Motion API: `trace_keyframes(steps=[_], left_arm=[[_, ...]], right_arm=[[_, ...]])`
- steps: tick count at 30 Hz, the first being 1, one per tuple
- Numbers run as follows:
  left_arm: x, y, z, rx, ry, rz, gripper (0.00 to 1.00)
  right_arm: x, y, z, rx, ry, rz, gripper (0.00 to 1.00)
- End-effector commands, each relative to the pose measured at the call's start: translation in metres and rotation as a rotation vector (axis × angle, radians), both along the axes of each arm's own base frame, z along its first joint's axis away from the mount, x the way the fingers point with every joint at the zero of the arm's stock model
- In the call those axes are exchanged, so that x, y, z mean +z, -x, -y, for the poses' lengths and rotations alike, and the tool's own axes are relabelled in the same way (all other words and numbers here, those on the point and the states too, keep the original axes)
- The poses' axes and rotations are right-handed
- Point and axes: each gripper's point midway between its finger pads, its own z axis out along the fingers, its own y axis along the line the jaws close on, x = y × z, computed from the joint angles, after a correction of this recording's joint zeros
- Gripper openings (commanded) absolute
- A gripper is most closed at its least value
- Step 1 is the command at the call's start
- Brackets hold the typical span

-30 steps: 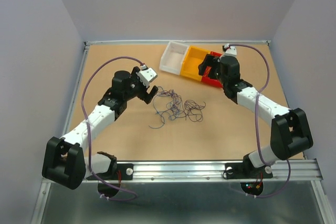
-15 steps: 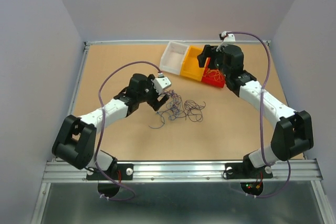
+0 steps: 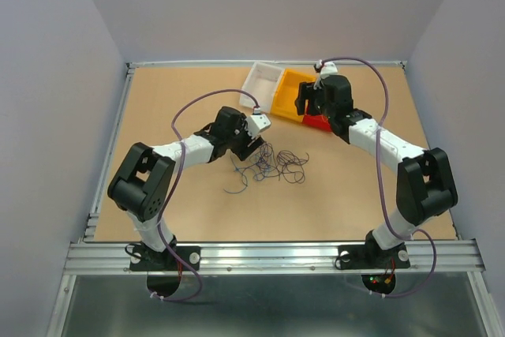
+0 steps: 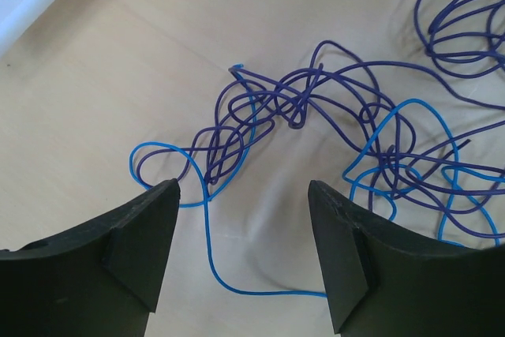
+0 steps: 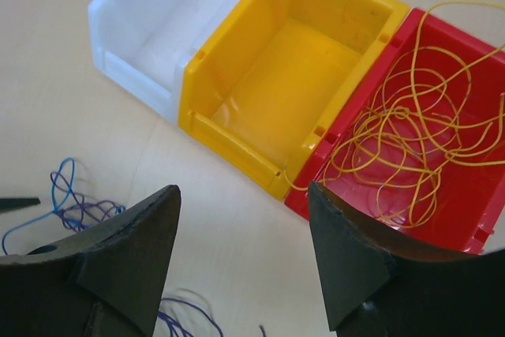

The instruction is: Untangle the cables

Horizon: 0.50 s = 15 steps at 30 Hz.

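Left gripper [image 4: 242, 195]: jaws spread, low over blue-purple cables [image 4: 296, 104].
Right gripper [image 5: 243, 199]: jaws spread, empty, near red bin [image 5: 461, 215].

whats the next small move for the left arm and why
Probably lower the left fingers and close on the blue wire that runs between them; that stretch lies clear of the purple tangle, so it may pull free.

Smooth cables [image 4: 296, 106]; glossy plastic bin [image 5: 229, 144]; matt wooden table [image 5: 79, 116].
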Motion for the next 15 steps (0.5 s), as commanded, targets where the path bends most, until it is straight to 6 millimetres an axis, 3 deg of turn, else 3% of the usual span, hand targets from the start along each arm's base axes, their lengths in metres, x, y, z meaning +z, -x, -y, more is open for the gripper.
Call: trace_keyframes(steps=[1,3,6,7,9,10,12,15], left_arm=[[0.016,-0.019,-0.006,0.067,-0.016,0.064,0.78],[0.011,-0.016,-0.009,0.067,-0.030,0.050,0.76],[0.002,-0.016,-0.014,0.080,-0.061,0.035,0.66],[-0.001,-0.016,-0.016,0.085,-0.072,0.026,0.54],[-0.006,-0.016,-0.020,0.096,-0.089,0.016,0.39],[-0.008,-0.016,-0.022,0.100,-0.096,0.012,0.19],[-0.011,-0.014,-0.025,0.102,-0.106,0.006,0.00],[-0.006,-0.013,-0.029,0.107,-0.106,0.015,0.00]], right_arm=[[-0.006,0.019,-0.024,0.168,-0.020,-0.011,0.70],[-0.015,0.043,-0.052,0.373,-0.065,-0.048,0.70],[-0.023,0.056,-0.061,0.463,-0.072,-0.065,0.70],[-0.025,0.058,-0.062,0.475,-0.077,-0.073,0.68],[-0.028,0.059,-0.063,0.485,-0.076,-0.077,0.65],[-0.030,0.062,-0.067,0.514,-0.077,-0.080,0.62],[-0.033,0.067,-0.072,0.565,-0.086,-0.086,0.59],[-0.040,0.079,-0.084,0.685,-0.102,-0.098,0.58]])
